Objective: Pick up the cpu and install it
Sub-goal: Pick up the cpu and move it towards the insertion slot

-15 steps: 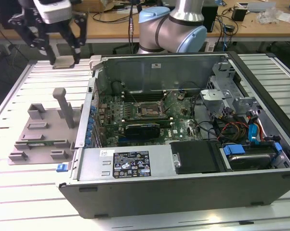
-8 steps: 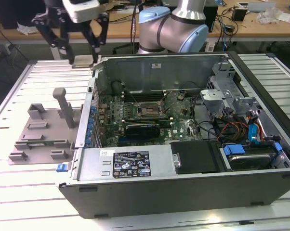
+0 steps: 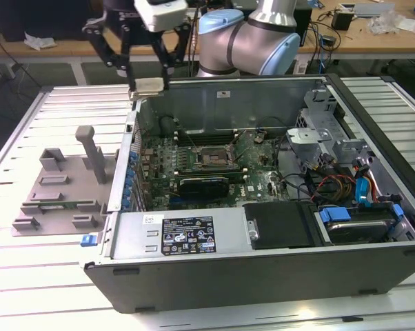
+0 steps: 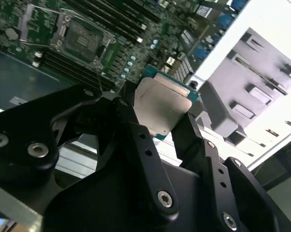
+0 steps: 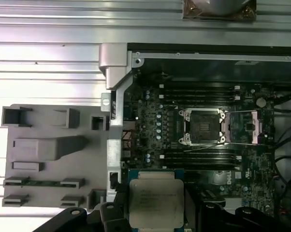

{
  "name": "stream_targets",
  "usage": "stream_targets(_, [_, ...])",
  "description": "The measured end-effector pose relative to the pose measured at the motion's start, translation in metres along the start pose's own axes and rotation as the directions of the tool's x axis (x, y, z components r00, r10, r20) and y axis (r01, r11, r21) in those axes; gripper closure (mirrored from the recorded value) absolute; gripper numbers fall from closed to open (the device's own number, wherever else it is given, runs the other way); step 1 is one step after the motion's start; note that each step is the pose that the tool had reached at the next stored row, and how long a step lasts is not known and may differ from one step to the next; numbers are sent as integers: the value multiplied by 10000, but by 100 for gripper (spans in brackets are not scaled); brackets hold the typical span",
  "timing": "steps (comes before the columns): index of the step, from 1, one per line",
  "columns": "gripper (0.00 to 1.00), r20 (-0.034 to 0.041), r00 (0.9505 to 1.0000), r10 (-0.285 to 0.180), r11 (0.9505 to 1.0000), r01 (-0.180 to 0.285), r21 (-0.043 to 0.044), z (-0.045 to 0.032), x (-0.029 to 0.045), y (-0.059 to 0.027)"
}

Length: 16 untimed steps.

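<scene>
My gripper [image 3: 147, 86] hangs high over the back left corner of the open computer case [image 3: 262, 272], shut on the cpu [image 3: 147, 86], a small flat square chip with a pale silver top. In both wrist views the cpu [image 4: 161, 107] [image 5: 155, 202] sits clamped between the black fingers [image 4: 136, 130]. The open socket [image 5: 202, 126], a dark square with a metal rim and its lid swung aside, lies on the green motherboard [image 3: 214, 162] inside the case, to the exterior view's right of and below the gripper.
A grey plastic tray [image 3: 59, 186] with upright posts lies on the slatted table at the exterior view's left of the case. The case walls [image 3: 228, 93] rise around the motherboard. A drive bay and cables [image 3: 345, 186] fill the case's right side.
</scene>
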State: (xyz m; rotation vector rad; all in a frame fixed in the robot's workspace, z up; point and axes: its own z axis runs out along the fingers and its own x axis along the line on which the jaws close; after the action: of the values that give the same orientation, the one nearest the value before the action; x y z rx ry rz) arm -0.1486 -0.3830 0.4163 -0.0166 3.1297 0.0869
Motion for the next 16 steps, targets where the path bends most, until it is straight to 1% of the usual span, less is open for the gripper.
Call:
stream_targets(3, [45,-1,10000,0,10000,0,1,2,-185,-2])
stream_targets(9, [45,0,10000,0,10000,0,0,7,-461,-5])
stream_targets(12, [45,0,10000,0,10000,0,0,9,-617,-7])
stream_targets(14, [45,-1,10000,-1,10000,1,0,9,-655,-8])
stream_targets(16, [45,1,10000,0,10000,0,-2,15,-657,-7])
